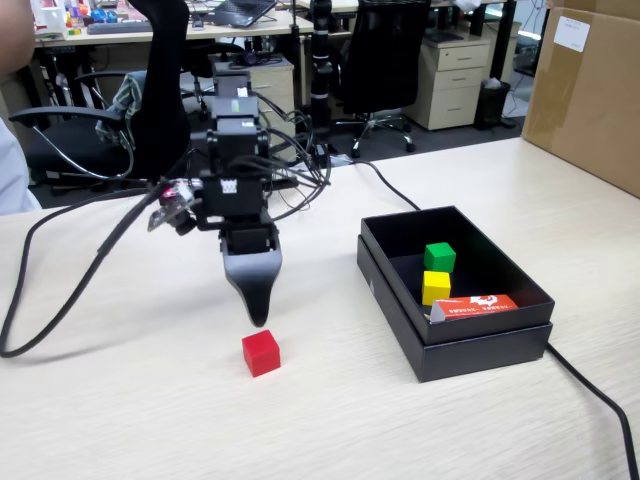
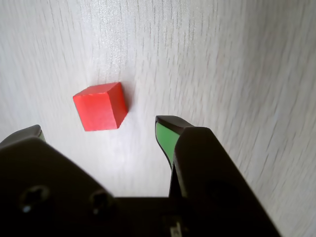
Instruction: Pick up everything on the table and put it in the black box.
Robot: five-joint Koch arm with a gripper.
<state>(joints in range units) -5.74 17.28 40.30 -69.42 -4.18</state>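
A small red cube [image 1: 261,353] rests on the pale wood-grain table [image 1: 150,420], in front of the arm. My gripper [image 1: 259,318] hangs just above and behind it, pointing down. The wrist view shows the red cube [image 2: 100,106] lying ahead of the jaws, which stand wide apart around bare table. My gripper [image 2: 101,129] is open and holds nothing. The black box [image 1: 480,345] sits to the right in the fixed view.
Inside the box lie a green cube [image 1: 439,257], a yellow cube [image 1: 436,287] and an orange-and-white packet [image 1: 475,308]. A brown carton [image 1: 590,90] stands at the far right. Black cables [image 1: 60,290] trail across the table's left side and past the box.
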